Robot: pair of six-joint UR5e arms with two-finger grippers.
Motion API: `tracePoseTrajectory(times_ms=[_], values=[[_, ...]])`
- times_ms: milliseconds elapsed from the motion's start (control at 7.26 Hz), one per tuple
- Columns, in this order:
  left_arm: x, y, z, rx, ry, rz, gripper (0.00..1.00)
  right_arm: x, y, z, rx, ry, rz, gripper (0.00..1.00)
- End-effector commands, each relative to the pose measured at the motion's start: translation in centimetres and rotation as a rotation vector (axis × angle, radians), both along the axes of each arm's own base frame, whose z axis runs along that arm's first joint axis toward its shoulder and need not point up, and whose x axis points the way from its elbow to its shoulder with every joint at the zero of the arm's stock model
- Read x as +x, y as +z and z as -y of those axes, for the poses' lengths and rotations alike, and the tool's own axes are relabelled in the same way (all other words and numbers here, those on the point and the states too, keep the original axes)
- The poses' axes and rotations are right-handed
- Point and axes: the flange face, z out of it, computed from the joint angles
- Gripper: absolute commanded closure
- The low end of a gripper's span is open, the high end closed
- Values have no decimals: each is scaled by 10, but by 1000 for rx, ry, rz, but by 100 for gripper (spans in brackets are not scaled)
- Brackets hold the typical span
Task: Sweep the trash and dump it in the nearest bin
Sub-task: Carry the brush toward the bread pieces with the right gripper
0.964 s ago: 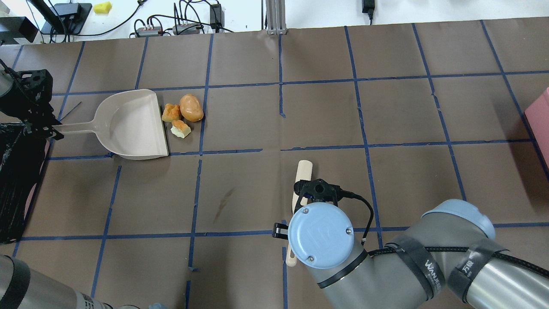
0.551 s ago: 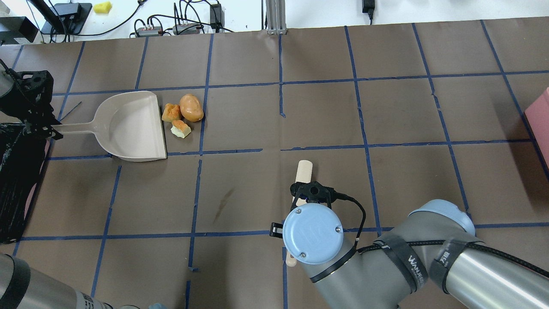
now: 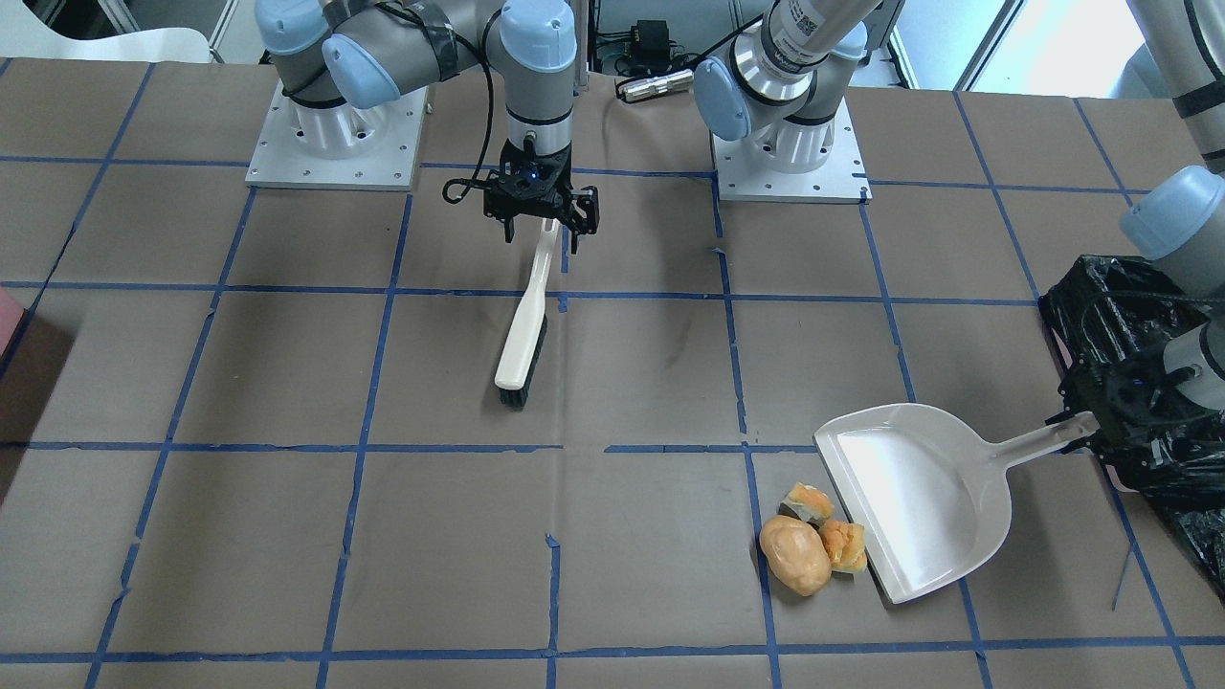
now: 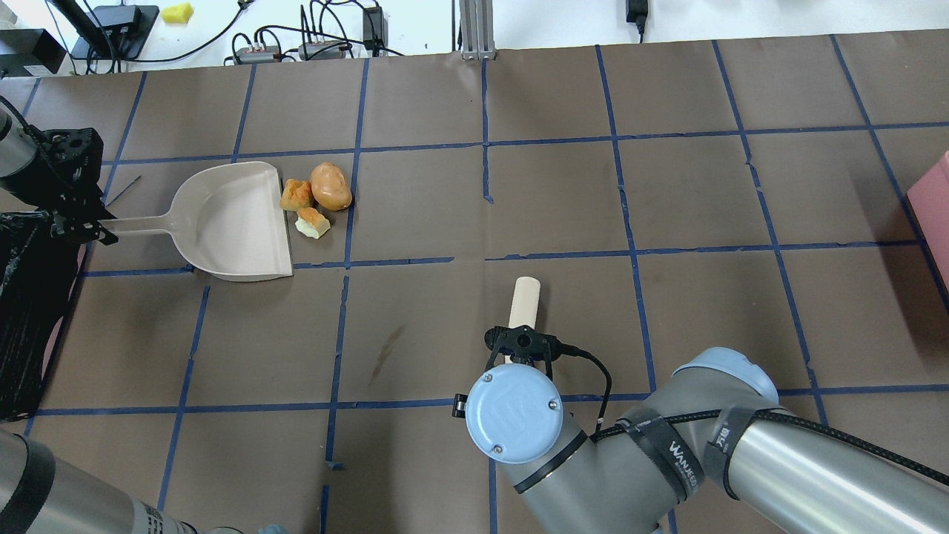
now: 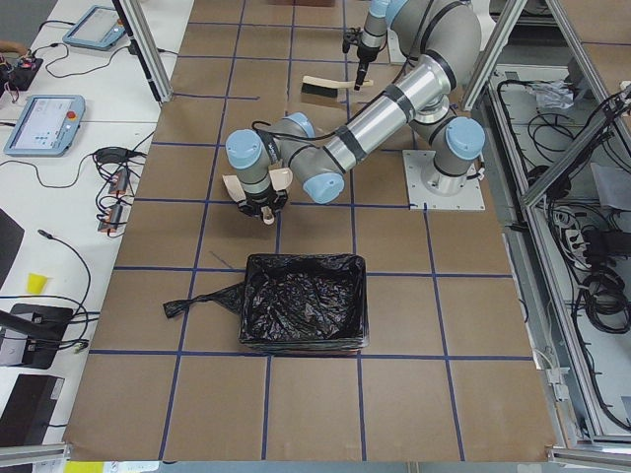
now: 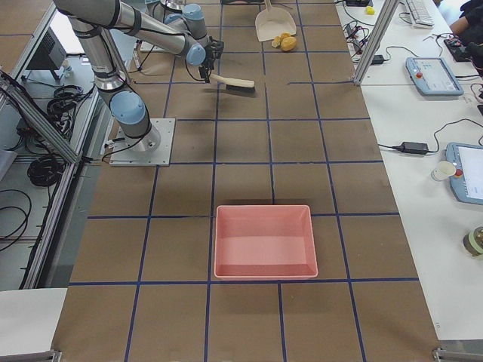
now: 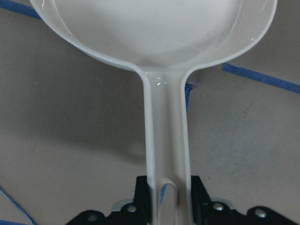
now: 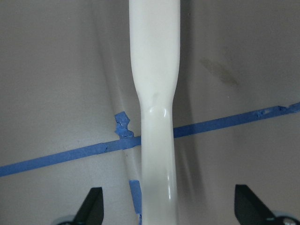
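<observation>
The trash lies in a tight cluster: a tan potato-like lump (image 4: 331, 186) and two crusty bread chunks (image 4: 296, 194) (image 4: 313, 222), right at the mouth of a beige dustpan (image 4: 230, 222). My left gripper (image 4: 74, 222) is shut on the end of the dustpan's handle (image 7: 166, 140), and the pan rests on the table. The black-bagged bin (image 4: 30, 319) stands just beside that gripper. My right gripper (image 3: 541, 225) is open, with its fingers either side of the handle of a white brush (image 3: 524, 335) that lies flat on the table. Its fingertips (image 8: 93, 206) stand clear of the handle.
A pink tray (image 6: 264, 241) sits far off at the table's right end. Cables and power bricks (image 4: 311, 44) lie beyond the table's far edge. The brown paper table cover (image 4: 667, 193) is marked with a blue tape grid.
My right arm has come down towards the brush handle, and the brush has stayed put. The dustpan and left gripper have barely moved.
</observation>
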Motion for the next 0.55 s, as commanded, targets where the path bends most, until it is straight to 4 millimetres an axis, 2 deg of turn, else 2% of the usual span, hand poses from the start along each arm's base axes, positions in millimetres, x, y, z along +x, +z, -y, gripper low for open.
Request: tracePoseTrajectory(times_ms=[0, 138, 276, 413], values=[[-2, -3, 0, -1, -12, -3, 99, 1, -3, 1, 4, 6, -5, 11], [-1, -4, -1, -2, -12, -5, 99, 1, -3, 1, 4, 5, -5, 23], [-2, -5, 0, -3, -16, -6, 99, 1, -3, 2, 3, -4, -2, 44], [-3, -8, -1, 2, -21, -15, 99, 1, -2, 3, 1, 0, -1, 57]])
